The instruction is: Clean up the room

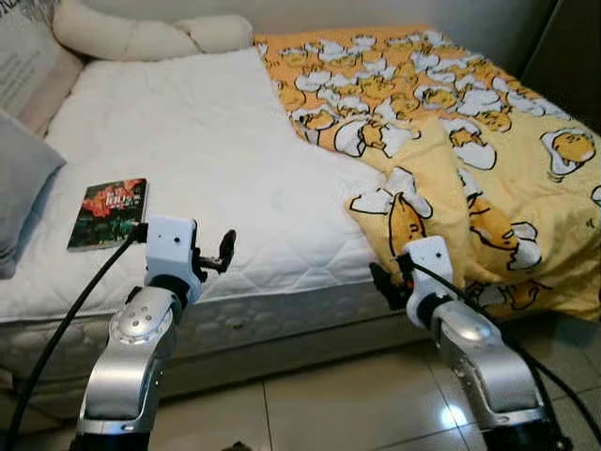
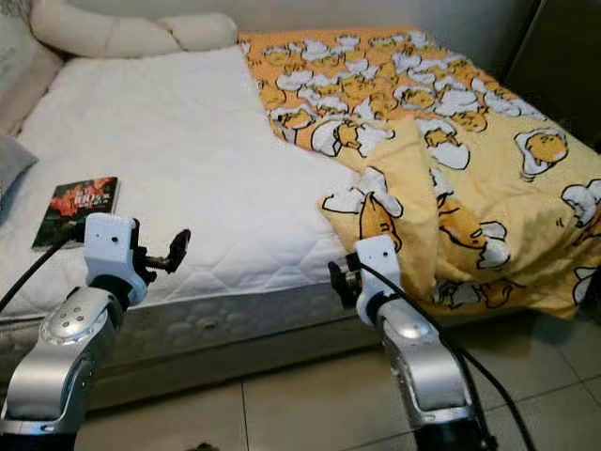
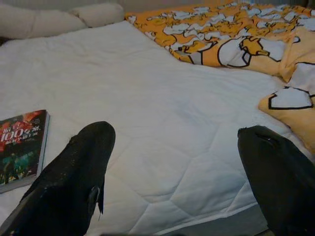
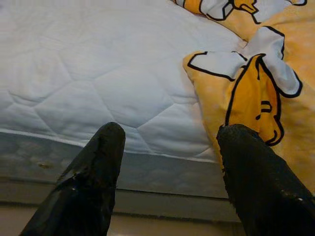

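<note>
A: Take the bare white mattress as the landmark. What lies on it?

B: A paperback book with a dark red cover lies flat near its front left edge. A yellow blanket printed with egg characters covers its right half, bunched along a diagonal fold and spilling over the front edge toward the tiled floor. Cream pillows run along its head, and a grey pillow sits at its left side.

A: And the grippers?

B: The left gripper hovers at the mattress's front edge, just right of the book, fingers spread wide and holding nothing. The right gripper hangs at the same front edge beside the blanket's hanging corner, fingers likewise wide apart and empty, one fingertip just in front of the yellow cloth.
</note>
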Robot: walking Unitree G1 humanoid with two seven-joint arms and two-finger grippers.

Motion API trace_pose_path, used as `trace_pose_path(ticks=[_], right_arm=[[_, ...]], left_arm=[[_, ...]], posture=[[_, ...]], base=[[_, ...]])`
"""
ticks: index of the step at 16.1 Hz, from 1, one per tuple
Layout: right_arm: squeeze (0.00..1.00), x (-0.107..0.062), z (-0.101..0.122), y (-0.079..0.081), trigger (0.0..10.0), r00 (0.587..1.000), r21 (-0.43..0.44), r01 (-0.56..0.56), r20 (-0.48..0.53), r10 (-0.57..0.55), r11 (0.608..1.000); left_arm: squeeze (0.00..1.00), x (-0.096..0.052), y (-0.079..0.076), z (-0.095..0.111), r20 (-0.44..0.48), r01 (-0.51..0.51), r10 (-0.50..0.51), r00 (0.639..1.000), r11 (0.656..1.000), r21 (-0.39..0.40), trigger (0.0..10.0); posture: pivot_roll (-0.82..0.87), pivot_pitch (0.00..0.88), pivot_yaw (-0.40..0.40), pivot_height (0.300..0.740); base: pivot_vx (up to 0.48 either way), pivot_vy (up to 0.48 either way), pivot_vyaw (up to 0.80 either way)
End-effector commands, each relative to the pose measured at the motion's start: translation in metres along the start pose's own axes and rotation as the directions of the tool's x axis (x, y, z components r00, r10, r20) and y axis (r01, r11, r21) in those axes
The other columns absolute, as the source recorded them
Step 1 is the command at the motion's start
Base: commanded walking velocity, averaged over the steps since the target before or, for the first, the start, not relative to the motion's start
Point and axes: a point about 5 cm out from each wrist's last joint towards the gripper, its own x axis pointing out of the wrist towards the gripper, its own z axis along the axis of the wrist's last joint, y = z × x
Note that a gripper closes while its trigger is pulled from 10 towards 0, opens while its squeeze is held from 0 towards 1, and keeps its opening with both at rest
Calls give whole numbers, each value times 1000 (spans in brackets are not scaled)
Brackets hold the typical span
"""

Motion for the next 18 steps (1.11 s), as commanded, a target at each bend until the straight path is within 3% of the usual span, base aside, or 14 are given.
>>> trace_pose_path(ticks=[1, 6, 11, 12, 13, 18], right_arm=[[0, 1, 5, -3, 10000, 1000, 14, 12, 14, -12, 1000], [0, 2, 4, -10, 10000, 999, -16, 49, 3, -49, 999], [0, 3, 6, -7, 10000, 1000, -52, 17, 9, -17, 998], [0, 2, 7, -2, 10000, 1000, -28, -19, 23, 20, 999], [0, 2, 8, 2, 10000, 998, -91, -62, 12, 63, 994], [0, 0, 4, 12, 10000, 990, -139, -142, -16, 141, 980]], left_arm=[[1000, 1, 0, 0, 4, 11, -11, 1000, 1000, -6, 10000], [1000, 2, 1, -2, -4, 0, 0, 1000, 1000, -13, 10000], [1000, 2, 1, -4, -11, 3, -3, 1000, 1000, -11, 10000], [1000, 2, 2, -4, -13, -1, 1, 1000, 1000, -9, 10000], [1000, 2, 3, -5, -15, -5, 4, 1000, 1000, -9, 10000], [1000, 1, 6, -6, -21, -13, 13, 1000, 1000, -9, 10000]], posture=[[30, 0, 21, 740], [26, 0, 24, 740], [24, 0, 20, 740], [24, 0, 20, 740], [23, 0, 20, 740], [20, 0, 23, 740]], base=[[315, 0, -788], [315, 0, -675], [306, 0, 0], [304, 0, 0], [304, 0, 0], [302, 0, 769]])
